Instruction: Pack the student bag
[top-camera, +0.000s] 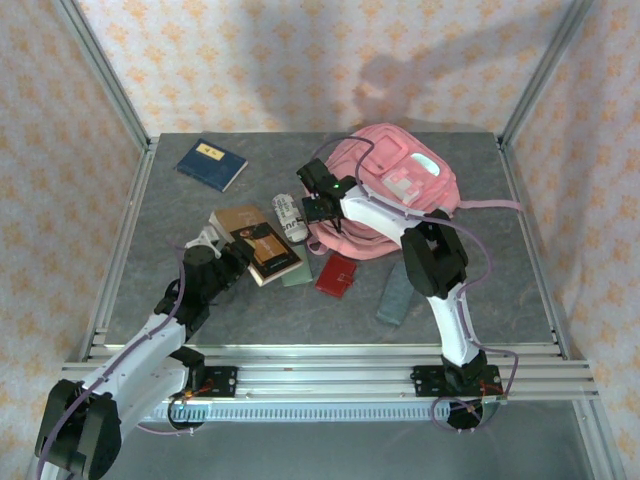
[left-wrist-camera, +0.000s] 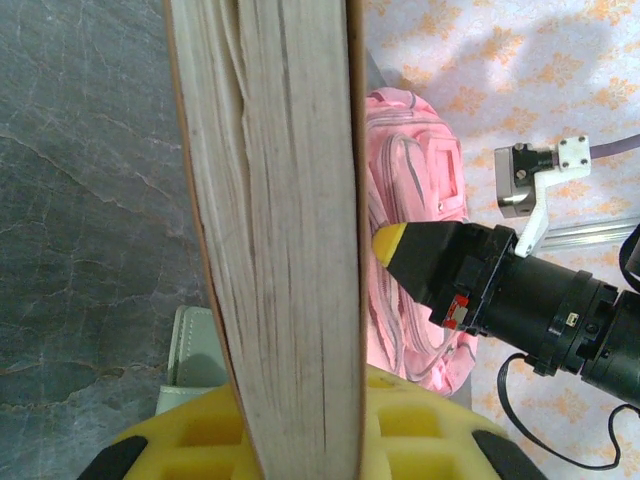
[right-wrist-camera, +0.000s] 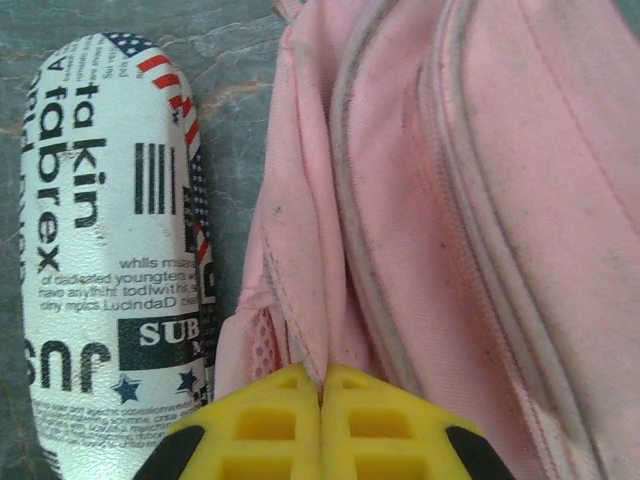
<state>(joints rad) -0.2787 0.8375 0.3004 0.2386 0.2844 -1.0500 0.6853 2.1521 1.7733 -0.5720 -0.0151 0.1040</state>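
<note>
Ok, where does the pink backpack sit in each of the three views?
Top external: pink backpack at the table's far right, beyond the right arm.
Left wrist: backpack right of centre, behind the held book.
Right wrist: backpack across the right side, beside the printed pencil case.
Shared landmark: the yellow-fingered right hand, shut on the backpack's edge.

1. I see a grey, marbled table (top-camera: 480, 270) carrying everything.
2. Far left: a blue book (top-camera: 212, 164), lying flat.
3. Far right: the pink student bag (top-camera: 400, 185).
4. Just beside the bag's left edge: a white printed pouch (top-camera: 289, 215).
5. Near the centre: a brown book (top-camera: 258, 243), a pale green item (top-camera: 298, 272), a red wallet (top-camera: 337, 273) and, further right, a grey-green case (top-camera: 396, 297).
</note>
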